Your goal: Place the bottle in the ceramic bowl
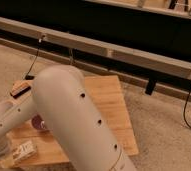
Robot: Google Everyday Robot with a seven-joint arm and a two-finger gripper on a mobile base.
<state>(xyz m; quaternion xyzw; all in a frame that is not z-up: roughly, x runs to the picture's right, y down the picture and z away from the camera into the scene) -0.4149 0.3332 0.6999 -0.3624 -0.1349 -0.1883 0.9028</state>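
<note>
The wooden table (109, 100) carries the ceramic bowl (38, 123), a dark purple-brown round. Only a sliver of it shows beside my white arm (64, 115), which hides the rest. The bottle (25, 150), white with a dark printed label, lies on its side near the table's front left corner, just in front of the bowl. My gripper (4, 157) is at the frame's lower left, down at the bottle's left end. The wrist above it covers most of the gripper.
A small tan and black block (20, 89) sits at the table's back left corner. Carpet surrounds the table. A long light rail (119, 52) runs along the dark wall behind, and black cables (189, 110) hang at the right.
</note>
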